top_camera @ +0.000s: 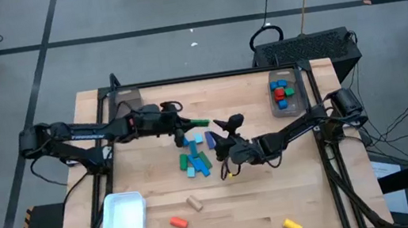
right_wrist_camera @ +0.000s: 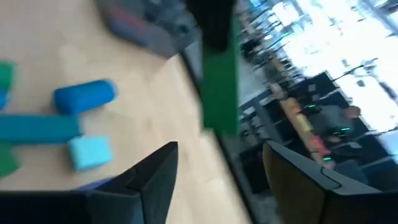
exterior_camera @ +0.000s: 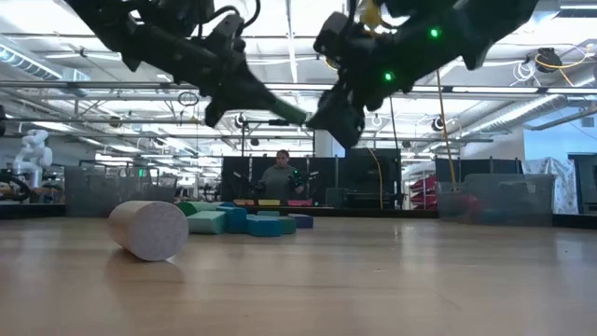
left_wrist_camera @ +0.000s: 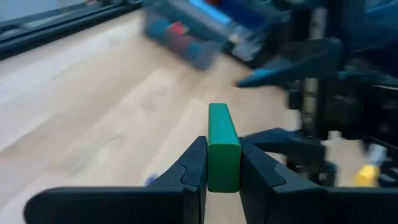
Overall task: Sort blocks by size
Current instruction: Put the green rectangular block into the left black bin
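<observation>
A green bar point(left_wrist_camera: 223, 147) was pinched between the two fingers of the left gripper point(top_camera: 189, 123), held in the air above the middle of the table point(top_camera: 157, 176), toward its far edge. In the left wrist view the fingers point(left_wrist_camera: 194, 167) pressed flat against both long sides of the bar, whose free end pointed ahead.

Just beside it, the right gripper point(top_camera: 225, 124) hovered with its fingers point(right_wrist_camera: 155, 168) spread apart and nothing between them; the same green bar point(right_wrist_camera: 220, 81) showed ahead of it.

Below the two grippers, near the table's centre, lay a cluster of blocks point(top_camera: 194, 157) in green, blue and light blue, touching one another. A blue cylinder point(right_wrist_camera: 84, 96), a long blue bar point(right_wrist_camera: 37, 129) and a light blue cube point(right_wrist_camera: 90, 152) lay close together.

Toward the near edge lay a tan cylinder point(top_camera: 194, 203), an orange block point(top_camera: 178, 223) and, near the right corner, a yellow block point(top_camera: 292, 225). A clear bin point(top_camera: 285, 94) at the far right corner held red, blue and green blocks. A white tray point(top_camera: 124, 220) sat by the near left corner.
</observation>
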